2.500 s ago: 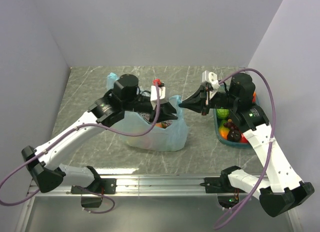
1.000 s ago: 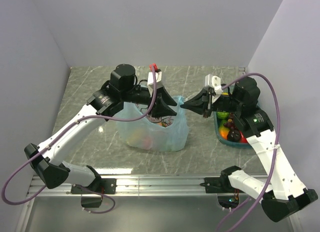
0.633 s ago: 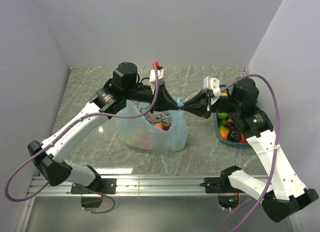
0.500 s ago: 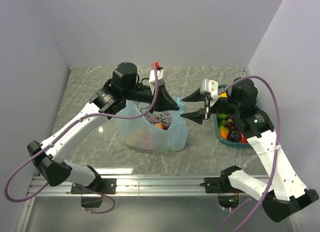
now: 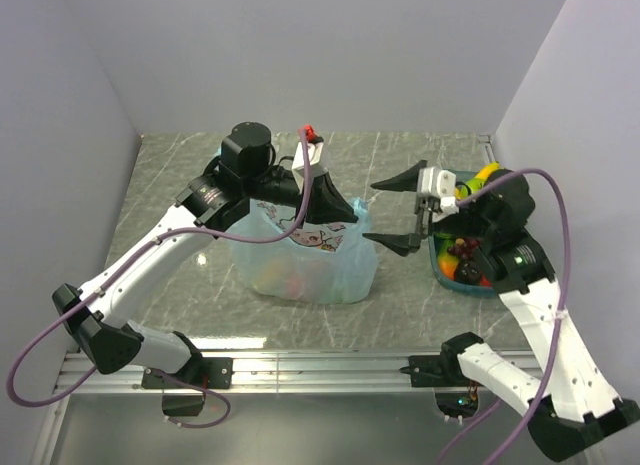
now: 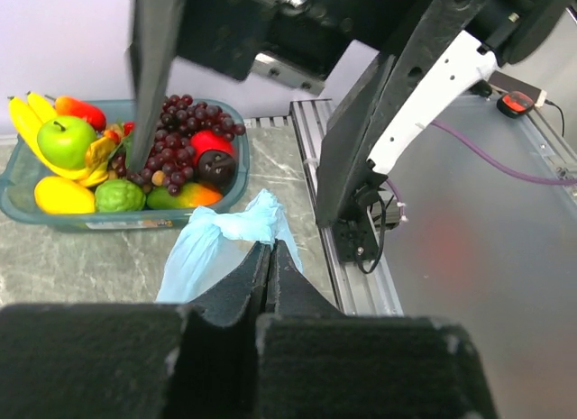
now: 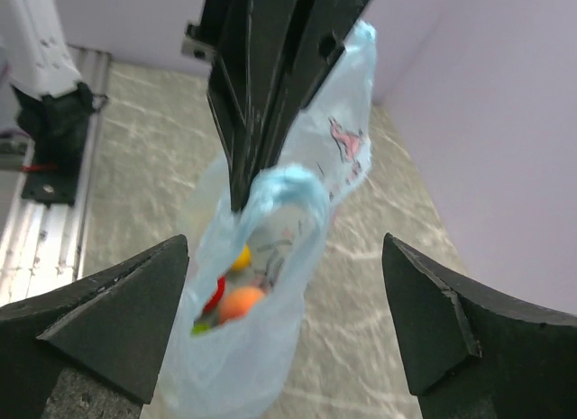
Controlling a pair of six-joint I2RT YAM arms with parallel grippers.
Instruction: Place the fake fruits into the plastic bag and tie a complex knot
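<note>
- The table [image 5: 400,320], a grey marbled slab, is carrying two items and is lying enclosed by pale walls [image 5: 300,55] on three sides.
- The plastic bag [image 5: 300,275], translucent light blue, is standing on the slab near its middle, its base bulging outward.
- The teal tray [image 5: 468,288] is sitting flat at the slab's right edge, near the bag but not touching it.
- A metal rail [image 5: 330,367] is running along the near edge.

Nothing legible shows in any view: no word, number, brand or sign can be made out; the only print is a small graphic [image 7: 346,141] in red and dark lines on the plastic bag [image 5: 300,270]. It is creased and too small to tell whether it holds any lettering
</note>
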